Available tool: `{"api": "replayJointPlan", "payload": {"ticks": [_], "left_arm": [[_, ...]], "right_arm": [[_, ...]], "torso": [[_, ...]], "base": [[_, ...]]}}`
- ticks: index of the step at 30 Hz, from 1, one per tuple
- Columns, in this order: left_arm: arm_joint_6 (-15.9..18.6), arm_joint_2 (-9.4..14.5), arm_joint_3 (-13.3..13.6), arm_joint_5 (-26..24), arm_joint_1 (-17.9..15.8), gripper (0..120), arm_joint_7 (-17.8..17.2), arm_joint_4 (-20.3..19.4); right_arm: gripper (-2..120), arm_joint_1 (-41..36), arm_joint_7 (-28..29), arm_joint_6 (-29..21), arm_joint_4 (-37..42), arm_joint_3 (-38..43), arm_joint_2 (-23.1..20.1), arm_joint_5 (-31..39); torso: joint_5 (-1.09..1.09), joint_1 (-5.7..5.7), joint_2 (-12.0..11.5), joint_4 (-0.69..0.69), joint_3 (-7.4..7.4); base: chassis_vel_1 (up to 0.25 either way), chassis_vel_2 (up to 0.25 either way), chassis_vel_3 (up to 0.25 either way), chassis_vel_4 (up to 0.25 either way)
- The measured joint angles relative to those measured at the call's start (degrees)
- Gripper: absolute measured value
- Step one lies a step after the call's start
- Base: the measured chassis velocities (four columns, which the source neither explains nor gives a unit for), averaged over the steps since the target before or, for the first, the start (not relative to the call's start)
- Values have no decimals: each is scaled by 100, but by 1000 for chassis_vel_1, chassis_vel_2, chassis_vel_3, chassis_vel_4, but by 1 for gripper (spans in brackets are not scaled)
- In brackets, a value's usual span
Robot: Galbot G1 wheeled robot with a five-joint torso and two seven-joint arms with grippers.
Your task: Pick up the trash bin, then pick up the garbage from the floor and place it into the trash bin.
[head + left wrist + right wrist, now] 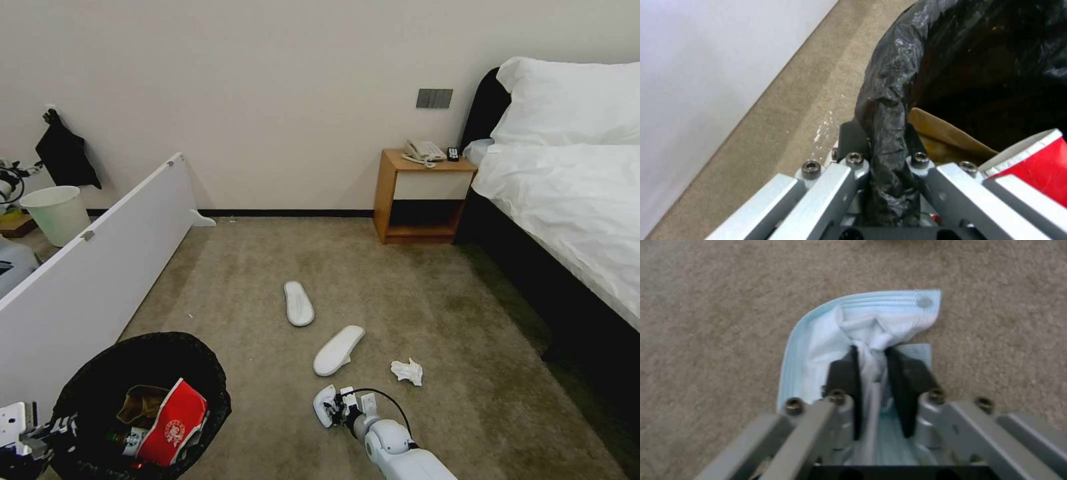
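Observation:
The trash bin [200,373], lined with a crinkly black bag [951,50], is at the lower left. My left gripper [60,427] [882,130] is shut on its bagged rim. Inside lie a flattened red paper cup [173,423] [1040,166] and a brown piece [140,403] [942,140]. My right gripper [327,405] [871,353] is low over the carpet, shut on a pale blue face mask [853,320] bunched between its fingers. Two white slippers [299,303] [338,350] and a crumpled white tissue [407,371] lie on the carpet just beyond it.
A long white board [93,267] leans along the left, with a pale plastic bucket [59,213] behind it. A wooden nightstand [423,197] stands against the far wall. The bed [567,193] runs along the right. Open carpet lies between them.

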Motion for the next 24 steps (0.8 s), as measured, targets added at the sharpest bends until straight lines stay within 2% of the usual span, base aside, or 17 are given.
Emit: {"api": "replayJointPlan", "payload": {"ticks": [1, 2, 3, 10, 13, 18, 21, 22, 24], "left_arm": [[0, 0, 0, 0, 0, 3, 0, 0], [0, 2, 0, -2, -2, 3, 2, 0], [0, 5, 0, -3, -6, 3, 2, 0], [0, 10, 12, -3, -26, 3, 3, 3], [0, 12, 16, -3, -29, 3, 3, 6], [0, 29, 15, -1, -30, 3, 3, 13], [0, 29, 33, 0, -32, 3, 2, 13], [0, 29, 33, 0, -32, 3, 2, 13], [0, 29, 79, 21, -39, 3, 0, 19]], "right_arm": [[16, 0, 0, 0, 0, 0, 0, 0], [8, 5, -10, -3, -9, 6, -10, -1], [7, 0, -14, -8, 15, 5, -30, 0], [5, -121, 1, -39, 294, -52, -140, 39], [1, -153, 6, -39, 376, -65, -164, 49], [0, -270, 22, -16, 861, -116, -342, 167], [0, -431, 87, -26, 1600, -116, -580, 313], [0, -431, 87, -26, 1600, -116, -580, 313], [0, -525, 102, 97, 2352, -37, -717, 171]], "torso": [[0, 0, 0, 0, 0], [1, 0, 0, 0, 0], [2, 0, 0, 1, 0], [1, 0, 0, -1, 0], [1, 0, 0, -1, 0], [1, 0, 0, 0, 0], [1, 0, 0, -1, 0], [1, 0, 0, -1, 0], [0, 0, 0, -2, 0]], "base": [[0, 0, 0, 0], [0, 0, 0, 0], [0, 0, 0, 0], [0, 0, 0, 0], [0, 0, 0, 0], [0, 0, 0, 0], [0, 0, 0, 0], [0, 0, 0, 0], [0, 0, 0, 0]]}}
